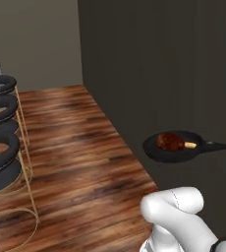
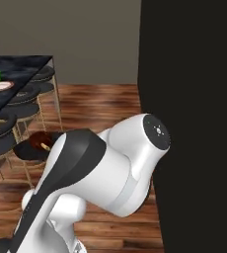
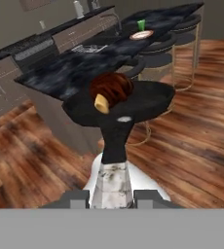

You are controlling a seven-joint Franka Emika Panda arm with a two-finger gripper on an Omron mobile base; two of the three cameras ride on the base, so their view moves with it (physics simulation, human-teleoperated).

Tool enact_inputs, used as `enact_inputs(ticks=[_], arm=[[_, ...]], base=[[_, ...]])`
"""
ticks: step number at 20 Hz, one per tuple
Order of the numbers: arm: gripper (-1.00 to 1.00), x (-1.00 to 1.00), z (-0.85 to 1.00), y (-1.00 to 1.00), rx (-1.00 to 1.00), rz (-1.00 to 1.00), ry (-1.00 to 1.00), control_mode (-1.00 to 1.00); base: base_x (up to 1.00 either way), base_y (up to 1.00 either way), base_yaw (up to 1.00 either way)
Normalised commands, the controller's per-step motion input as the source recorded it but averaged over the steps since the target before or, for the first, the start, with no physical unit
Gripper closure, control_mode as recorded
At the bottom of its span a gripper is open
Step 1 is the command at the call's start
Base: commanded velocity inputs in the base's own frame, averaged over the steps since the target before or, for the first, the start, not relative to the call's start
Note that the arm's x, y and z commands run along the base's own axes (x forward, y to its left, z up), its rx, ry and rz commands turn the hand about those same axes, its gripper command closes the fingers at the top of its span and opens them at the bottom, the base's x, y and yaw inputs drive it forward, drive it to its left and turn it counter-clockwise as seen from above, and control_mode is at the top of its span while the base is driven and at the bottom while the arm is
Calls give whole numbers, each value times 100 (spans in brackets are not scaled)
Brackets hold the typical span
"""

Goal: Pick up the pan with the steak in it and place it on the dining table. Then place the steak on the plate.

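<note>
Two dark fingertips of the gripper point(image 3: 112, 197) rise at the bottom of the hand view, and we see the jaws pinching the silver tip of the handle of the pan point(image 3: 133, 99), one on either side of it. From there the black handle runs away from the jaws to the round, shallow bowl, which we see held level in the air above the wooden floor point(image 3: 201, 121). The steak point(image 3: 111, 89) lies inside the pan, its tan bone end pointing toward the jaws. In the left base view we see the pan point(image 1: 173, 147) aloft beside a dark wall, the steak point(image 1: 171, 141) within it and the handle reaching to the right edge. In the right base view the pan point(image 2: 26, 149) and steak point(image 2: 38, 140) show past the arm's dark link. Beyond the pan stands the dining table point(image 3: 75, 68), a black veined tabletop with round stools point(image 3: 158, 47) along its edge. On its far end rest the plate point(image 3: 141, 34) and, just behind it, a small green cup point(image 3: 141, 24); both are well apart from the pan.
</note>
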Motion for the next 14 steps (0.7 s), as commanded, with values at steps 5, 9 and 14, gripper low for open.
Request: enact_inputs(ticks=[5,9,14], arm=[[100,0,0,0,0,0,0,100],[100,0,0,0,0,0,0,100],[100,0,0,0,0,0,0,100]], base=[[100,1,2],[100,2,2],[100,0,1]])
